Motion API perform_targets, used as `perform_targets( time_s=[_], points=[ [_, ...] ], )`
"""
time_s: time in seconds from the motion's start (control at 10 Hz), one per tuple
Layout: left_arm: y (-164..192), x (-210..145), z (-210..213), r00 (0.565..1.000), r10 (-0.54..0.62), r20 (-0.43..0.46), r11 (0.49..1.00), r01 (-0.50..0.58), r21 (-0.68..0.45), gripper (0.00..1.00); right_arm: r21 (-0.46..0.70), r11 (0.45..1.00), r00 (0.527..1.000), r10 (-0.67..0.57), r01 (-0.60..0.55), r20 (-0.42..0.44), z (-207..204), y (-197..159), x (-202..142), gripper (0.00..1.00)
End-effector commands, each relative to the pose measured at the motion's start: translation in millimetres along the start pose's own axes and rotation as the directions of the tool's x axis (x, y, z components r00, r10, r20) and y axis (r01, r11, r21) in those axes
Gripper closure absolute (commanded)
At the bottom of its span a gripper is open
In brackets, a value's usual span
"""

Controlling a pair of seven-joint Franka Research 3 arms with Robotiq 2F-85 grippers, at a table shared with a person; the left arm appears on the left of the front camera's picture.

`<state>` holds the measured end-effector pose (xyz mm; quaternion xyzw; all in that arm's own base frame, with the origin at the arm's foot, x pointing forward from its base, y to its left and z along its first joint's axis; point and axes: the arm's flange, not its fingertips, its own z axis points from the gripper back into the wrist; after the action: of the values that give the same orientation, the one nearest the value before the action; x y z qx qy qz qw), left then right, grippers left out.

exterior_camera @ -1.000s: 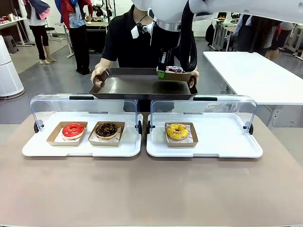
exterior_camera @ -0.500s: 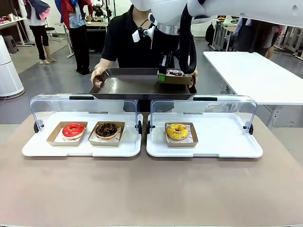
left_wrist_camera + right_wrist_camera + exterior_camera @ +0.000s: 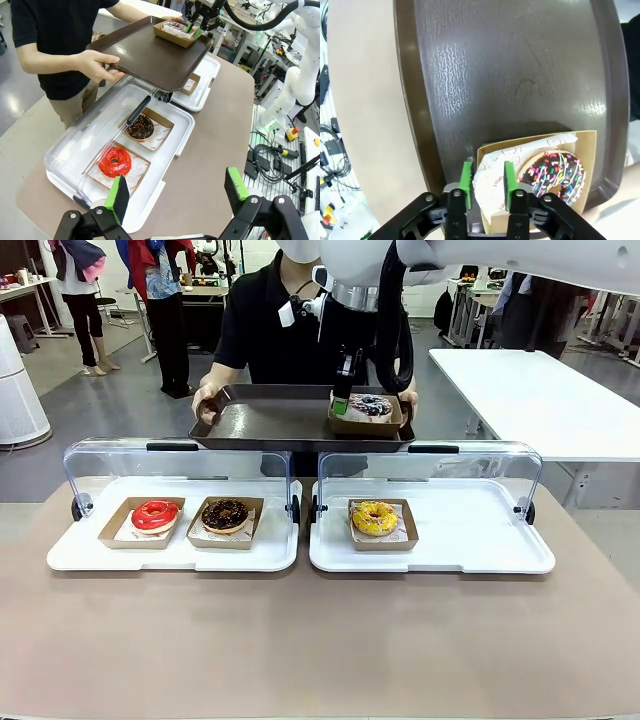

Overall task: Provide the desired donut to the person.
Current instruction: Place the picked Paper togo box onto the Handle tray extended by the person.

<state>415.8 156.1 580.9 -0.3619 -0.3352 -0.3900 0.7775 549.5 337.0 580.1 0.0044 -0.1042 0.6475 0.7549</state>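
Across the bench (image 3: 320, 640), beyond the two lidded display trays (image 3: 60, 558), the person (image 3: 265, 330) holds a dark serving tray (image 3: 260, 420) out level with both hands. The sprinkled chocolate donut (image 3: 371, 404) sits in its cardboard box (image 3: 365, 426) on the right end of that tray, so I judge the handover to be at the release. My right end effector (image 3: 486, 181) is at the box's near wall, its pads (image 3: 466, 182) parted on either side of the wall and the paper liner (not pinching, as far as the wrist view tells). The left end effector (image 3: 177, 192) hangs spread wide and empty over the bench's left end. The next move calls for a clean lift away, without snagging the wall or nudging the tray. A second ago the box hung tilted above the tray in closed pads. Half a second ago it was lower. Now it lies flat and the pads have let go.
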Motion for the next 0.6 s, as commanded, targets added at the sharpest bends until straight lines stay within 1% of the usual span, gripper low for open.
perform_targets(
  time_s=[0.0, 0.1, 0.5],
  points=[
    [-1.2, 0.2, 1.6, 1.0, -0.003, 0.005, 1.0, 0.003, 0.0, 0.0, 0.034, 0.999, 1.0, 0.023, -0.024, 0.015, 3.2, -4.4, -0.7, 0.27],
    [-1.2, 0.2, 1.6, 1.0, -0.003, 0.005, 1.0, 0.003, 0.0, 0.0, 0.032, 0.999, 1.0, 0.027, -0.028, 0.014, 4.3, -4.6, 0.2, 0.0],
    [-1.2, 0.2, 1.6, 1.0, -0.003, 0.005, 1.0, 0.003, 0.0, 0.0, 0.037, 0.999, 0.999, 0.039, -0.04, 0.013, 5.2, -3.8, -0.7, 0.0]
  ],
)
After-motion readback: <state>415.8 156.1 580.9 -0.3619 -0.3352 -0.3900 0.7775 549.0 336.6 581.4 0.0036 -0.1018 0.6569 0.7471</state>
